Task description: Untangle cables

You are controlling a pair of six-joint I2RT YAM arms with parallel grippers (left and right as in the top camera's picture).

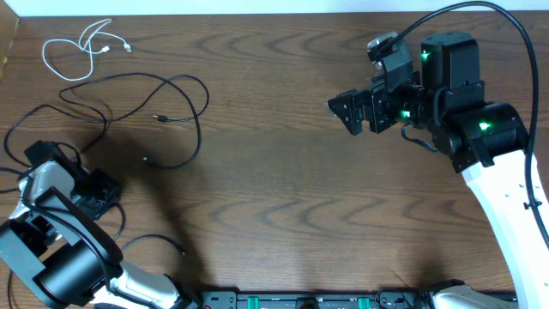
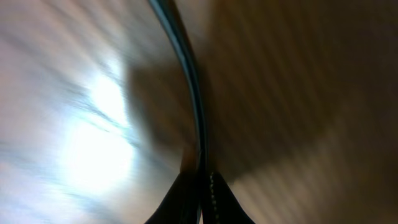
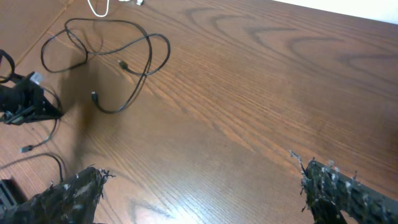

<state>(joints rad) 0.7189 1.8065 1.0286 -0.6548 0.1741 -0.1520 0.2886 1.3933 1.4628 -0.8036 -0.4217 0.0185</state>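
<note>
A short white cable (image 1: 75, 50) lies coiled at the table's far left corner. Black cables (image 1: 176, 96) loop across the left part of the table, with small plug ends lying near the loops. In the right wrist view they show as black cables (image 3: 118, 56) below the white cable (image 3: 99, 7). My left gripper (image 1: 96, 194) is low at the left edge; its wrist view shows the left gripper (image 2: 202, 182) shut on a thin black cable (image 2: 190, 68) that runs up from the fingertips. My right gripper (image 1: 350, 112) hovers open over the right half, and the right gripper (image 3: 202, 186) holds nothing.
Another black cable strand (image 1: 154, 242) trails near the front left by the left arm's base. The wooden table (image 1: 283, 197) runs to its left edge (image 1: 7, 51) close to the white cable. The right arm (image 1: 480, 137) fills the right side.
</note>
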